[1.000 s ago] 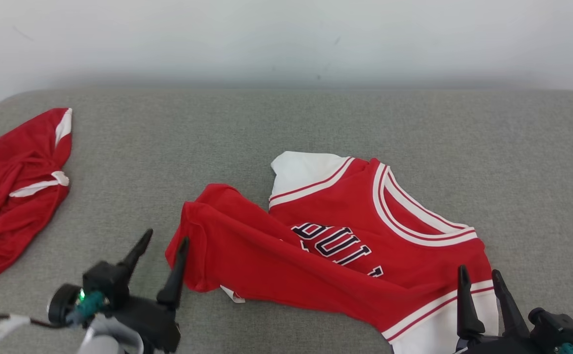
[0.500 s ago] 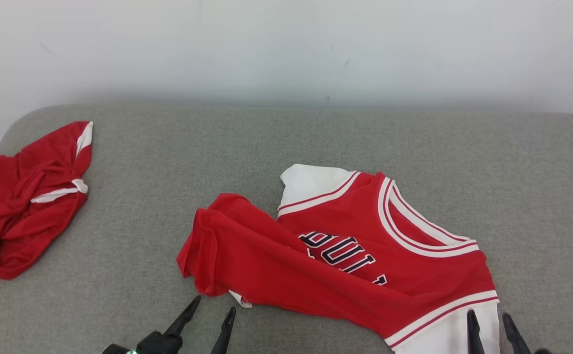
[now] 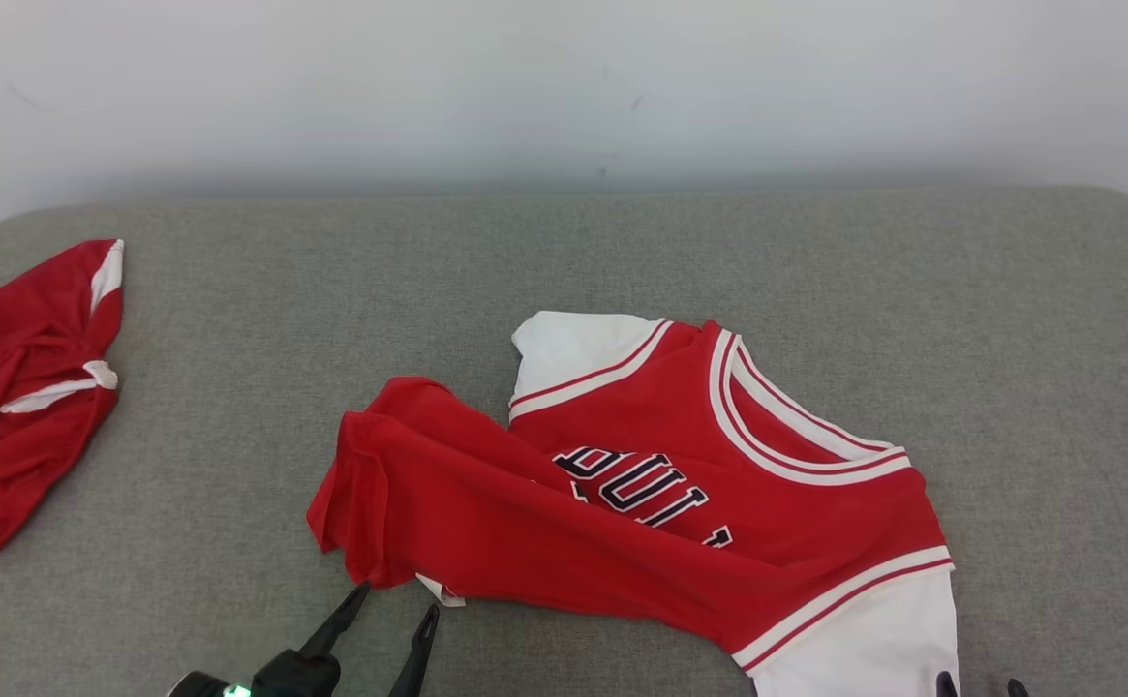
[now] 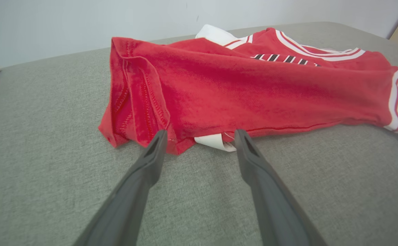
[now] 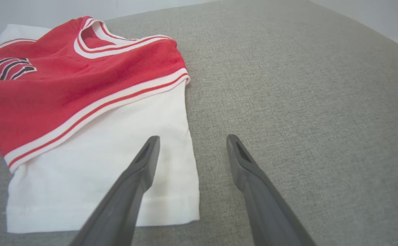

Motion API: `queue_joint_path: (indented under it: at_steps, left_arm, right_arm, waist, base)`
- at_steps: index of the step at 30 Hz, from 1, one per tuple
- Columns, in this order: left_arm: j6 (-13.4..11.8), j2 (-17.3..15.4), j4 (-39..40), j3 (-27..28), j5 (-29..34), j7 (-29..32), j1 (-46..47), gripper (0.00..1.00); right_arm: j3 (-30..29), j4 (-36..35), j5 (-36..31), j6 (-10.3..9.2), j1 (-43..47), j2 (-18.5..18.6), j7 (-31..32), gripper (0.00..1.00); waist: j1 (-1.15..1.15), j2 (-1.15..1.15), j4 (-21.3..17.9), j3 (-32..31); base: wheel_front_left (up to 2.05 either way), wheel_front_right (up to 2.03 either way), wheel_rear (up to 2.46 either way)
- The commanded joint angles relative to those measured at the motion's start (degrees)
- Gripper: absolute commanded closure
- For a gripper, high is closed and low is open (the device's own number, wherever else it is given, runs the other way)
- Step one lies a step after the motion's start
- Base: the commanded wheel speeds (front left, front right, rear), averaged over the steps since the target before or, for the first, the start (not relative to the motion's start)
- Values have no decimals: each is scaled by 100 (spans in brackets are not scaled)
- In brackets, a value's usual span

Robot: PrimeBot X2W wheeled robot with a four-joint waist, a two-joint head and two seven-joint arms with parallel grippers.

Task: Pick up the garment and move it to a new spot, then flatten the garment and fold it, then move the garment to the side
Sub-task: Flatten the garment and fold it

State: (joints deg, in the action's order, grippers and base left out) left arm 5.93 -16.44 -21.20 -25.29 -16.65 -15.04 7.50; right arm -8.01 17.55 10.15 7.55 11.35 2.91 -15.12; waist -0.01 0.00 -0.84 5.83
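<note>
As jaws gape, left pincer low beside garment

- You'll find the left gripper has two long, dark grey, tapering fingers on a black body, with a small green light at its base.
- Your right gripper matches: its fingers have a slotted recess near each tip.

Red jersey chest — dark outlined letters "BUL", the rest hidden under a fold.
</note>
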Motion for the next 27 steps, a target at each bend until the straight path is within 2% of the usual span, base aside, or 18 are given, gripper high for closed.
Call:
queue_joint_path:
  at_steps: [1,17,23,24,25,26,27]
  left_arm:
    - [4,7,-13,27,46,-21,118,0]
    - [93,-55,-689,143,10,-22,507,0]
    - [125,49,-970,124,-102,-21,625,0]
    - [134,60,-1044,93,-120,-21,662,7]
    - [142,82,-1122,79,-166,-22,708,51]
    - [149,88,-1234,63,-219,-22,728,96]
    - [156,84,-1329,26,-249,-21,739,100]
  right_arm:
    - [38,27,44,-14,-94,-4,-2,0]
    - [215,442,145,-14,-327,-2,-2,0]
    - [492,981,214,-14,-470,-6,8,0]
    - [553,1111,211,-13,-522,-10,17,0]
    - [633,1259,206,-13,-565,-11,34,0]
    - [709,1394,186,-3,-650,-22,47,71]
    - [735,1473,178,-1,-733,-21,49,100]
  waist:
    - [1,0,-56,68]
    - [1,0,-185,153]
    - [1,0,-200,190]
    - [1,0,-202,193]
    - [1,0,-204,195]
    - [1,0,-210,191]
    - [1,0,-220,185]
  base:
    - [0,0,0]
    - [0,0,0]
    - [0,0,0]
    - [0,0,0]
    - [0,0,0]
    - [0,0,0]
    - [0,0,0]
